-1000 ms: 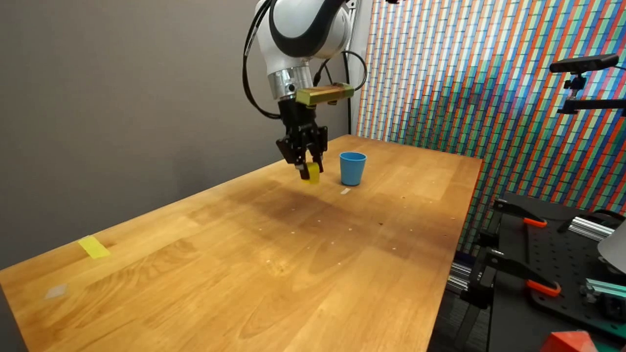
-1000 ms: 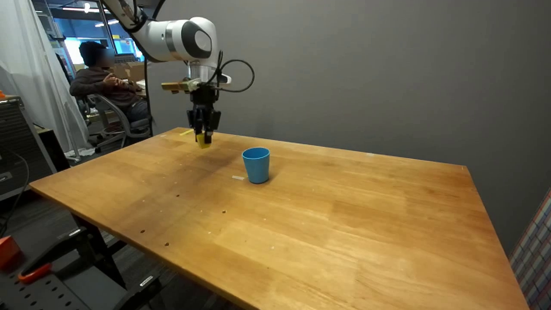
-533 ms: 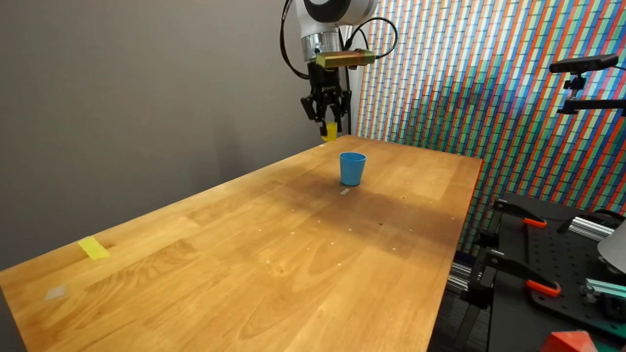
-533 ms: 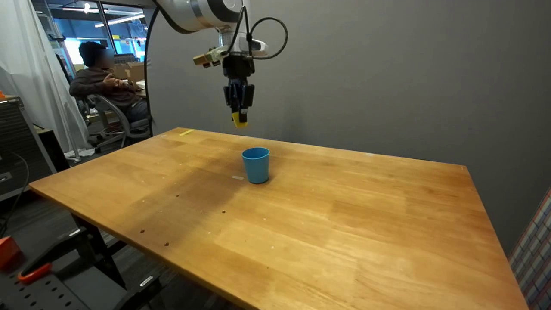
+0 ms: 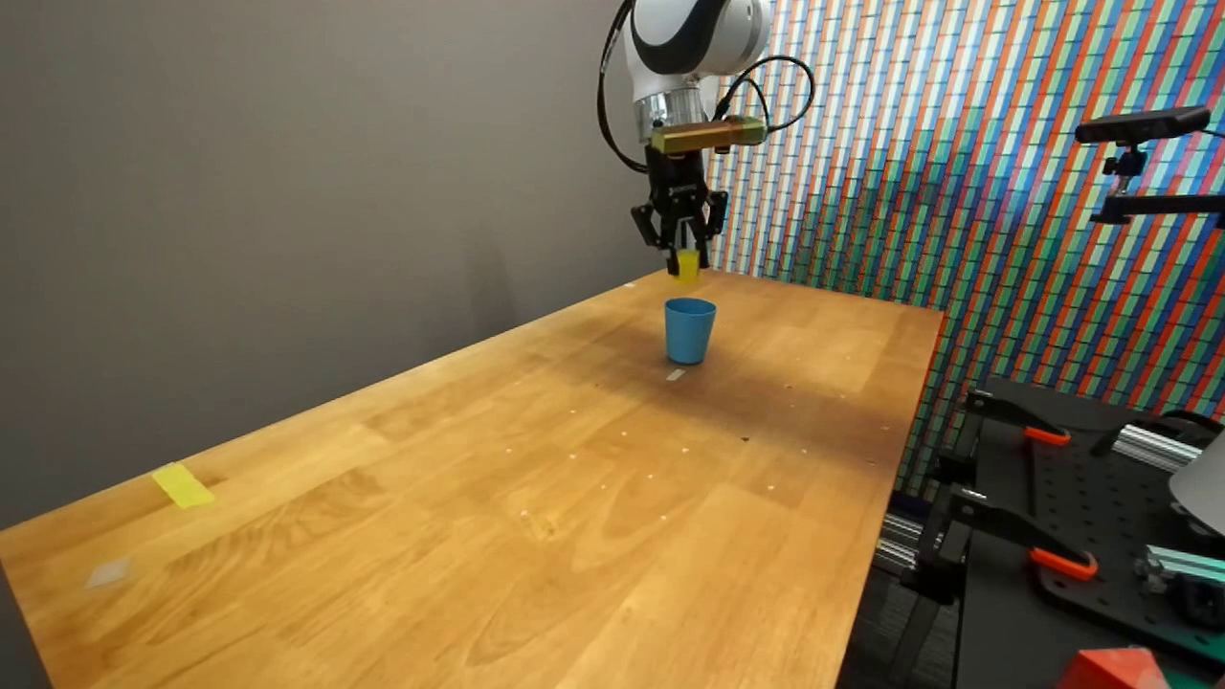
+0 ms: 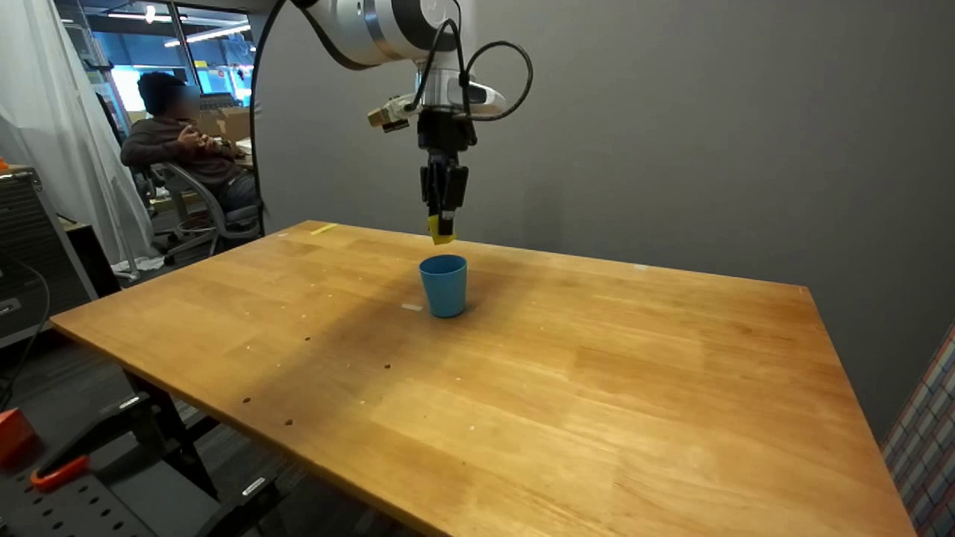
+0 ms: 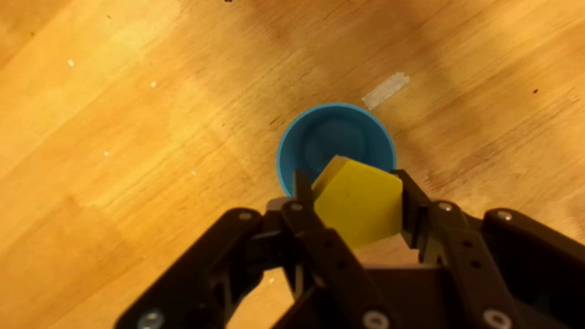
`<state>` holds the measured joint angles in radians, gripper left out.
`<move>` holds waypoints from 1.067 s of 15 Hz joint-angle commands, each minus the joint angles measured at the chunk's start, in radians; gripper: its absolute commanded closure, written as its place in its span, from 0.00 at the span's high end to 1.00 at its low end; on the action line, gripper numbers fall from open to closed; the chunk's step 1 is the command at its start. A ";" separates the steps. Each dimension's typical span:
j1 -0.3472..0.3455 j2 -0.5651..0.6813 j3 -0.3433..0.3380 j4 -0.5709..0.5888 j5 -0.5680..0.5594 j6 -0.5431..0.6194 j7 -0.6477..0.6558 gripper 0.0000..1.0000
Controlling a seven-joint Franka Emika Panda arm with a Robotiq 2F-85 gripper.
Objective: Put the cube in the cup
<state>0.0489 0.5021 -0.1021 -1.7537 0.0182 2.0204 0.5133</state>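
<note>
My jaws stand apart by the width of the cube (image 7: 361,203) and pinch it from both sides. In the wrist view, the jaw at picture left masks one side of the cube, and the bottom edge crops both jaws. My arm (image 6: 358,33) is cut off at the top in both exterior views. The cube hangs above and apart from the cup (image 6: 445,291), which stands upright on the surface (image 5: 574,565). In the wrist view, the cube and jaws hide part of its rim. A pale strip (image 7: 386,90) lies just beside the cup. Well apart, a yellow strip (image 5: 184,485) lies near the surface's edge. Farthest off, the face of a seated person (image 6: 179,145) is blurred.
</note>
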 commanded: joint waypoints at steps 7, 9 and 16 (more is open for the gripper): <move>0.000 -0.019 -0.004 -0.047 0.057 0.058 0.054 0.92; 0.004 -0.073 -0.002 -0.076 0.048 0.075 0.050 1.00; 0.060 -0.401 0.037 -0.218 -0.081 0.044 0.018 0.99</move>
<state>0.0897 0.2692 -0.0899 -1.8696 -0.0042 2.0788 0.5459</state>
